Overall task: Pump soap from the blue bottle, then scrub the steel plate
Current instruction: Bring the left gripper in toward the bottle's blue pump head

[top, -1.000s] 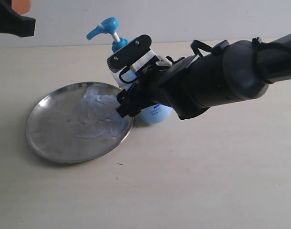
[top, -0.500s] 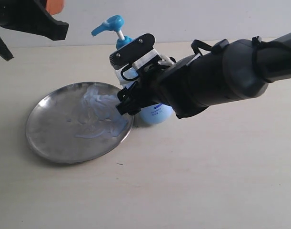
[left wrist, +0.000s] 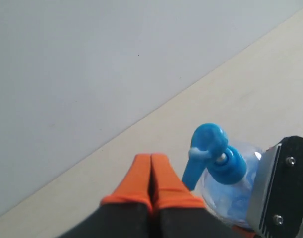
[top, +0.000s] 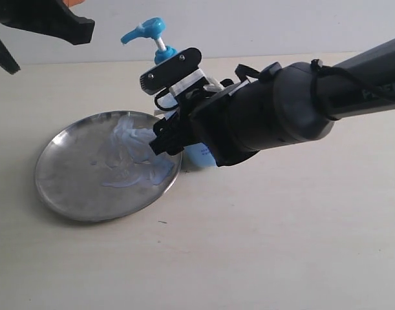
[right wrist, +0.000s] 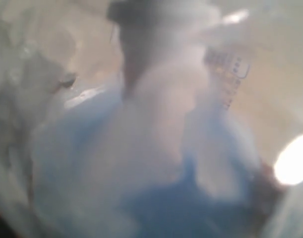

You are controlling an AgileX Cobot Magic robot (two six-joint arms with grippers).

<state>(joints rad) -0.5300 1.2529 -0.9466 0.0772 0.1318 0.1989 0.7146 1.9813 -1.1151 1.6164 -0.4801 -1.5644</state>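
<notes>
The blue bottle (top: pixel 198 155) stands at the far right rim of the steel plate (top: pixel 64 187), its blue pump head (top: pixel 150 29) raised. Pale soap (top: pixel 129 152) is smeared over the plate's right half. My right gripper (top: pixel 181 126) reaches in from the right and is closed around the bottle's body. The right wrist view is filled by a blurred close-up of the bottle (right wrist: pixel 141 163). My left gripper (left wrist: pixel 151 168) hovers high at the far left, its orange fingertips pressed together and empty, a little left of the pump head (left wrist: pixel 211 144).
The pale wooden table (top: pixel 262 245) stretches out in front of and to the right of the plate. A light wall (top: pixel 262 26) rises behind the table's back edge. The thick black right arm (top: pixel 281 116) crosses the scene from the right.
The left gripper has moved right into the top left corner. The right arm and the bottle it holds have shifted slightly left, toward the plate.
</notes>
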